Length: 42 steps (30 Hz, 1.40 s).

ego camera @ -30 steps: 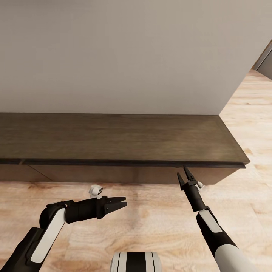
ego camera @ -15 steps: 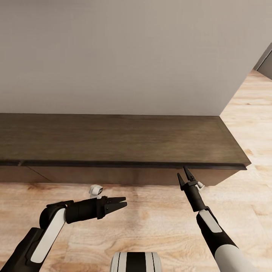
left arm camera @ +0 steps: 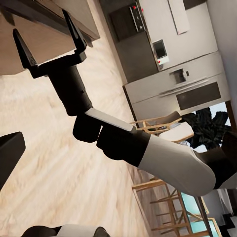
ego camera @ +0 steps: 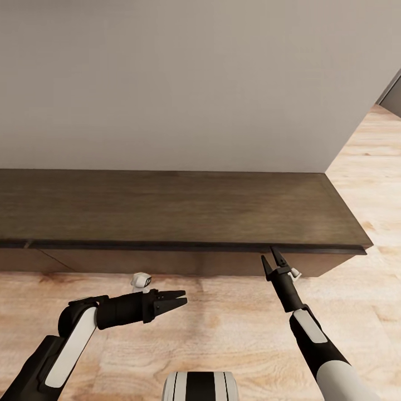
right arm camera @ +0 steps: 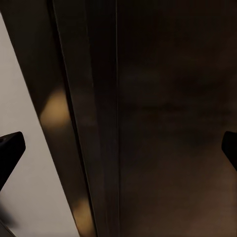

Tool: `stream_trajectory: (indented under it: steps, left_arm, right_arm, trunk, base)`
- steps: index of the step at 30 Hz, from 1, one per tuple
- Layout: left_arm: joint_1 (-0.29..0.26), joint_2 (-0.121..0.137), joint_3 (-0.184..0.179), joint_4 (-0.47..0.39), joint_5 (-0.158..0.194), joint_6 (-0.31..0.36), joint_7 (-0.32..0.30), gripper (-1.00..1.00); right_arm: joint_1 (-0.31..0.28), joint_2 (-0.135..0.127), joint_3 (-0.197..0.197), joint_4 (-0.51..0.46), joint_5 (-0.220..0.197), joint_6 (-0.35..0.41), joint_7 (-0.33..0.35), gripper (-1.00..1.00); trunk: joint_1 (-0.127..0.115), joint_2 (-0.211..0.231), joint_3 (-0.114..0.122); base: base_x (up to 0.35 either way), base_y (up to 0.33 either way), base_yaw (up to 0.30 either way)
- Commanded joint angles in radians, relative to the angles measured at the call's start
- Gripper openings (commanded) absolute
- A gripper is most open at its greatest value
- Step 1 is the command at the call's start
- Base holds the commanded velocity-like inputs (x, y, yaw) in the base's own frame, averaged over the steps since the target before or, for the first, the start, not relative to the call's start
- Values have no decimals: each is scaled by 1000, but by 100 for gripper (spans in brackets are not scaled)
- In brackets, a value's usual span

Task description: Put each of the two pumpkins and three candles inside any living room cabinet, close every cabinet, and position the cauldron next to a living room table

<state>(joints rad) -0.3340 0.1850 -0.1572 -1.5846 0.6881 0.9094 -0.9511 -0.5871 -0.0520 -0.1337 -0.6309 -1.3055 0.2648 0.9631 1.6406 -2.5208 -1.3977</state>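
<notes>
- Closest to the camera in the head view is the robot's own white and black trunk [ego camera: 199,386], at the bottom edge.
- The left gripper [ego camera: 181,298] hangs over the wood floor [ego camera: 234,328]. It points sideways toward the right arm. Its two black fingers are a little apart and hold nothing.
- The right gripper [ego camera: 271,257] is a bit farther out. It points up at the front edge of the cabinet [ego camera: 167,206], near the cabinet's right end. Its fingers are spread wide and nothing is between them. I cannot tell if the tips touch the edge.
- The left wrist view shows the right gripper [left arm camera: 47,37] from the side, fingers wide apart, right by the dark wood.
- The right wrist view shows the cabinet [right arm camera: 163,118] very close up, dark brown, with a finger tip [right arm camera: 10,150] at each side.
- The cabinet is long, low and dark brown. It stands against the wall, and its flat top is bare. Its fronts look shut.
- Behind it is a plain pale wall [ego camera: 178,83].
- Far off in the left wrist view are kitchen units [left arm camera: 173,84] and wooden chairs [left arm camera: 165,126].
</notes>
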Motion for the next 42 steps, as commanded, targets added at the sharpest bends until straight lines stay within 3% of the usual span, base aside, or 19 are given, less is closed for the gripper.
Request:
stream_trajectory:
  steps: [1,42]
  left_arm:
    - [0,1,-1,0,4,5,0,100]
    - [0,1,-1,0,4,4,0,100]
  right_arm:
    - [0,0,0,0,-9,10,2,100]
    - [0,0,8,6,-9,10,-8,100]
  trunk:
    - [0,0,-1]
    - [0,0,-1]
  base:
    - [14,0,0]
    - [7,5,0]
